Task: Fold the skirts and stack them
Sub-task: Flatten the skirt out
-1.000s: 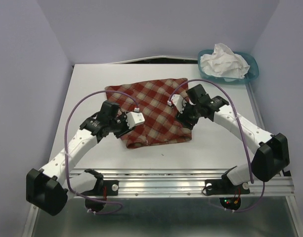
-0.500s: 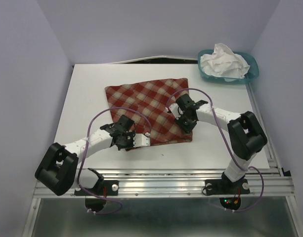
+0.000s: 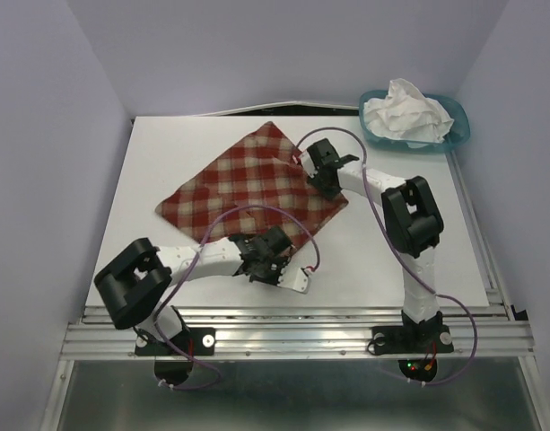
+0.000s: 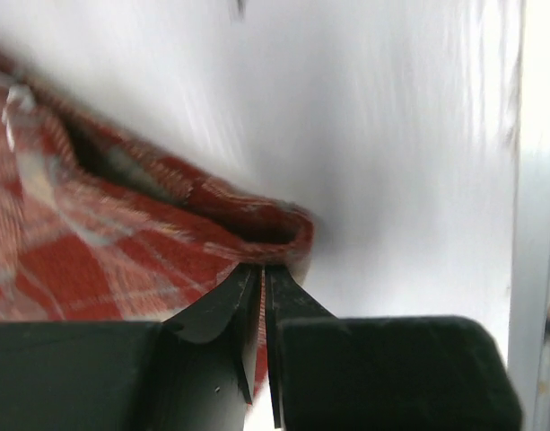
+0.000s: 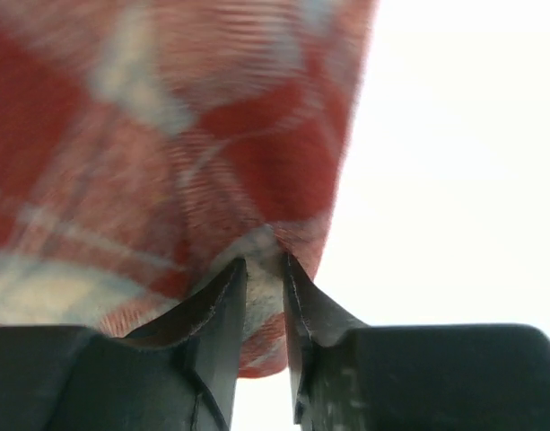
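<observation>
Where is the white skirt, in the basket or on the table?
In the basket: the white skirt lies crumpled inside its teal rim.

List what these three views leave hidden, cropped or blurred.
- Top view: white skirt, underside hidden by the basket wall.
- Top view: left gripper, fingertips covered by its own wrist.
- Wrist views: plaid skirt, motion-blurred, cut off by frame edges.

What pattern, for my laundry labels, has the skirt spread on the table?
It's a red-and-cream plaid check cloth skirt; clearest in the top external view.
</observation>
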